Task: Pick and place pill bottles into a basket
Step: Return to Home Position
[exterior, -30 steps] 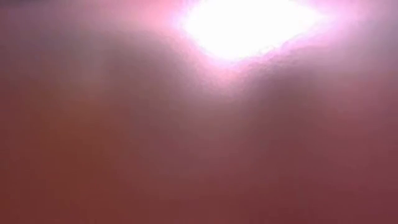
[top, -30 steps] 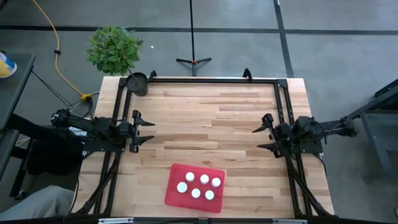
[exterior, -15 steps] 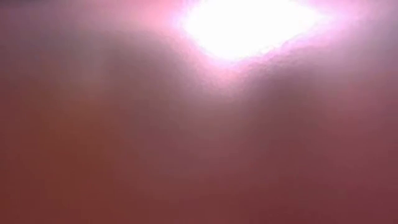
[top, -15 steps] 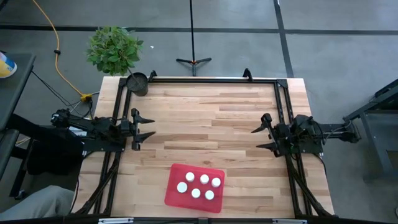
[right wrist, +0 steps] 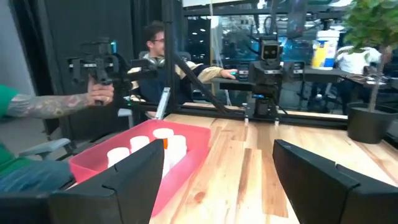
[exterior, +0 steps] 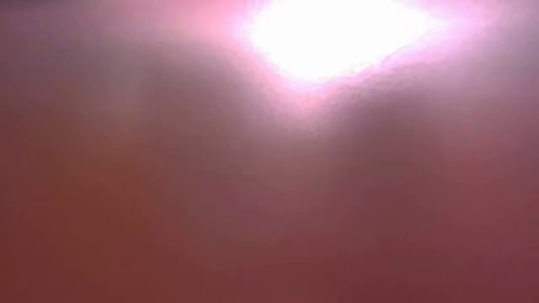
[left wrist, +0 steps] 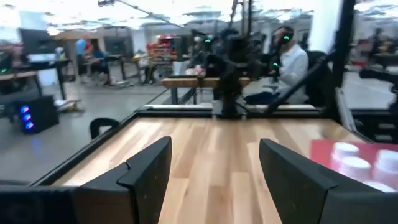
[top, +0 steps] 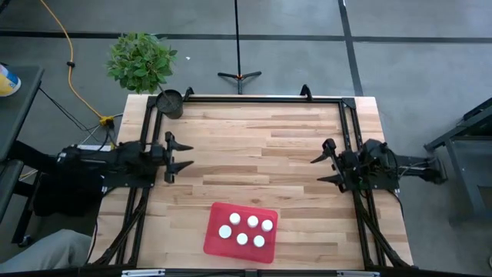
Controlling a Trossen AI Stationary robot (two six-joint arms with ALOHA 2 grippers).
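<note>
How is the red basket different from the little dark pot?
The basket is red, rectangular and bigger; the pot is dark, round and smaller. The basket holds six white-capped bottles; the pot holds a plant. Both sit on the wooden table.

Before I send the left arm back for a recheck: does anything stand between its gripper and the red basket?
Nothing visible does. Only bare table lies between the open left gripper and the basket, which holds six pill bottles.
</note>
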